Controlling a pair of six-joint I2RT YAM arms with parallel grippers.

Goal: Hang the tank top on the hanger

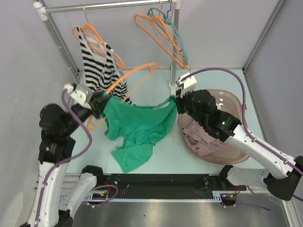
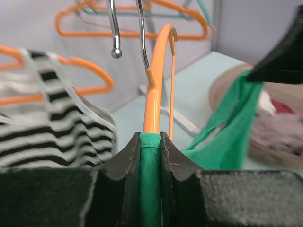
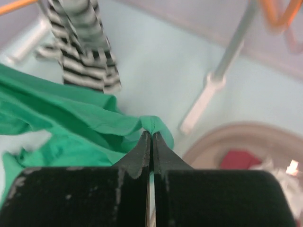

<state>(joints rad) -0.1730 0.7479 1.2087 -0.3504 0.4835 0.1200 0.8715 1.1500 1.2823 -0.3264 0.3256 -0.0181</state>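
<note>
The green tank top (image 1: 137, 127) hangs stretched between my two grippers above the table, its lower part drooping onto the surface. My left gripper (image 1: 100, 105) is shut on one arm of the orange hanger (image 1: 135, 75) with a green strap (image 2: 150, 179) pinched over it; the hanger's orange arm (image 2: 154, 90) and silver hook rise ahead of the jaws. My right gripper (image 1: 176, 105) is shut on the other green strap (image 3: 154, 124), holding it taut to the right. The green cloth also shows in the right wrist view (image 3: 61, 118).
A black-and-white striped top (image 1: 99, 64) hangs on an orange hanger from the rack rail (image 1: 109, 5). More orange hangers and a teal one (image 1: 177, 35) hang at the right. A brown basin (image 1: 222, 137) with a pinkish garment sits under my right arm. The rack post (image 3: 222, 71) stands close.
</note>
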